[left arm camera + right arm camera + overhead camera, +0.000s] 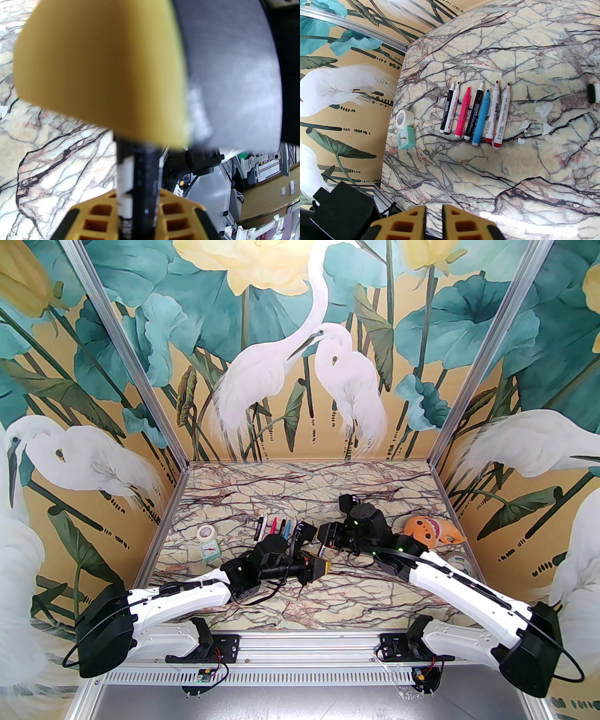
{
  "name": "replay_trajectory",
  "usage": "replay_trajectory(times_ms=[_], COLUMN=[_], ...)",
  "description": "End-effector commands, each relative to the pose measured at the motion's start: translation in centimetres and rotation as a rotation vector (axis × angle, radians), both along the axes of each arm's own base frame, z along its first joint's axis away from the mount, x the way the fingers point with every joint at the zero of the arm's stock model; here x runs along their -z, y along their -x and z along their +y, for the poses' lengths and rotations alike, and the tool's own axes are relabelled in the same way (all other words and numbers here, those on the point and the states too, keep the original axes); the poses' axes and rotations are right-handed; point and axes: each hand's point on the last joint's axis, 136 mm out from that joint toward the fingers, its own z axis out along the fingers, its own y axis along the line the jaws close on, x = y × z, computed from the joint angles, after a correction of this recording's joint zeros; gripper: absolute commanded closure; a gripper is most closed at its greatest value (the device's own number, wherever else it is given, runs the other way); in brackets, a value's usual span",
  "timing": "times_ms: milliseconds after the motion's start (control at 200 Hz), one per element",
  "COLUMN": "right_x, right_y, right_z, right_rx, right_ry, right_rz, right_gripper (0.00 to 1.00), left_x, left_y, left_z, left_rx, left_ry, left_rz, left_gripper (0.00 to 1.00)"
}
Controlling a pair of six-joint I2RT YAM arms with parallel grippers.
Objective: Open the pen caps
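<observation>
Black pen (146,168) clamped in left tool (138,201), end hidden behind right tool (323,544).

Seven pens (481,119) lie in a row: three white, two black, one pink, one blue. One more black pen (145,178) makes eight. There are two loose caps (591,93), two rolls of tape (404,119), one green clock (406,140) and one orange toy (424,529).

No legible print on pens (481,119)
</observation>
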Motion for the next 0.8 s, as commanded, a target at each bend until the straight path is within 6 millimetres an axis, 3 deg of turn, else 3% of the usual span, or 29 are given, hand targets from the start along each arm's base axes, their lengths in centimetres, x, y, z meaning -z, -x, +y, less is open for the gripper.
replay_trajectory(times_ms=[0, 420, 655, 795], right_x=[-0.7, -5.6, -6.6, -5.1], right_y=[-1.8, -0.8, -0.1, -1.1], right_z=[-3.2, -2.6, -3.7, -6.0], right_rx=[0.173, -0.008, -0.038, 0.098], right_ry=[0.051, -0.143, -0.155, -0.078], right_rz=[-0.046, -0.253, -0.296, -0.231], right_gripper=[0.93, 0.93, 0.93, 0.93], left_x=[3.6, -2.2, -2.1, -1.1], left_y=[-0.3, 3.7, 3.7, 2.7], left_z=[1.6, -1.3, -1.4, -1.1], left_rx=[-0.054, 0.215, 0.213, 0.152], left_ry=[-0.163, 0.091, 0.085, 0.032], left_rz=[0.03, 0.079, 0.081, 0.069], left_gripper=[1.0, 1.0, 1.0, 1.0])
